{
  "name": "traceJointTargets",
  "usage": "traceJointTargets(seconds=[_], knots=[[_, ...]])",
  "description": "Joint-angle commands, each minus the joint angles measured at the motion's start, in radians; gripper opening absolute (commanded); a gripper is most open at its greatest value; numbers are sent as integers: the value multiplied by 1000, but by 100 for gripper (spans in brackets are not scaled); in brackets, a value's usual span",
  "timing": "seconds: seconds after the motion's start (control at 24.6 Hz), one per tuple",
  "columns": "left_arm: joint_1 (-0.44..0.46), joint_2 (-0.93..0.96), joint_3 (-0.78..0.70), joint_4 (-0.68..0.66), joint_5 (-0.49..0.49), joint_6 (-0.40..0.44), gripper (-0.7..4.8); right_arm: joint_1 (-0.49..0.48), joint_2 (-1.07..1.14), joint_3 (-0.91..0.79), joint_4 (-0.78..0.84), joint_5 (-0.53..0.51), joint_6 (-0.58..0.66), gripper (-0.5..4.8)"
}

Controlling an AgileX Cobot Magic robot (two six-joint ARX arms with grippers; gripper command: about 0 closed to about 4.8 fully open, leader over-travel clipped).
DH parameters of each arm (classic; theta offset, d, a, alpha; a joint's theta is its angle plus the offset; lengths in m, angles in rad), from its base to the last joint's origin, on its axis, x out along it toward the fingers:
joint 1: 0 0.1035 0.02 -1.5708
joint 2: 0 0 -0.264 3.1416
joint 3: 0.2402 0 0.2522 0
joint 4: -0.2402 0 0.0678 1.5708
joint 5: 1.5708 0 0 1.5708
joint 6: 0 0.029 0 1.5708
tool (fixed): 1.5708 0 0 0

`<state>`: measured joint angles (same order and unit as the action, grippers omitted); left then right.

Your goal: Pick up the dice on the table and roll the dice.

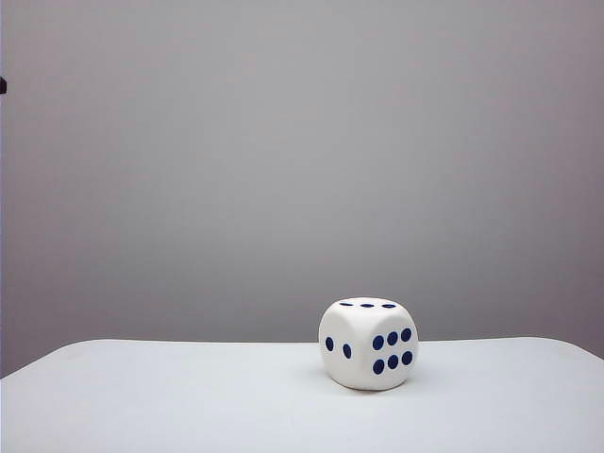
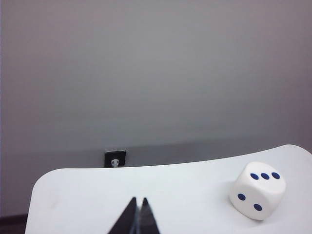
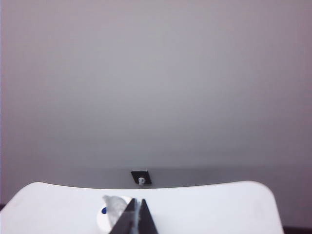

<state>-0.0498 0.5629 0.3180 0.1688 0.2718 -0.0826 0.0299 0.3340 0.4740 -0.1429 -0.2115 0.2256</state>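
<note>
Grey wall (image 1: 283, 142) was seen behind the white bench (image 1: 142, 406). Left jaws (image 2: 138, 217) and right jaws (image 3: 137, 217) were shut, empty. Off to one side of the left jaws, just ahead of the right, sat the dice (image 1: 368, 343). Likely already rolled; otherwise, jaws must be opened first.

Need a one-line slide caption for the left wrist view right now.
Left gripper, shut, hovers above the table; the dice sits apart, three pips up.

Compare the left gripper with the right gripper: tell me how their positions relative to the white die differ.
The left gripper points at bare table, with the white, rounded, navy-pipped foam-like die well off to one side of it. The right gripper has the die directly behind its fingertips, partly hiding it. Both have dark fingers, shut and holding nothing, well above the pale table.
</note>
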Motion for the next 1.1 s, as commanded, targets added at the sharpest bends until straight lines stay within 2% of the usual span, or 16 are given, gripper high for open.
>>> traceJointTargets(seconds=[0.04, 0.24, 0.37, 0.49, 0.61, 0.77, 0.9, 1.1], knots=[[-2, -61, -31, 28, 5, 47, -6, 0, -55, -52, 45, 31, 57, -1], [-1, -186, -97, 46, 2, 61, -6, 0, -154, -151, 106, 35, 60, -1], [0, -258, -153, 83, 1, 16, -6, -1, -204, -202, 148, 37, 60, -1], [0, -327, -203, 83, 2, 14, -6, 0, -247, -250, 176, 37, 60, -1], [0, -393, -236, 46, -4, -26, -6, 0, -282, -286, 172, 35, 59, -1], [0, -462, -274, 20, -64, -70, -6, -2, -310, -340, 174, 75, 58, -1], [0, -513, -298, -40, -151, -70, -6, -1, -314, -394, 175, 106, 58, -1], [0, -552, -312, -129, -163, -40, -6, -1, -314, -451, 193, 109, 58, -1]])
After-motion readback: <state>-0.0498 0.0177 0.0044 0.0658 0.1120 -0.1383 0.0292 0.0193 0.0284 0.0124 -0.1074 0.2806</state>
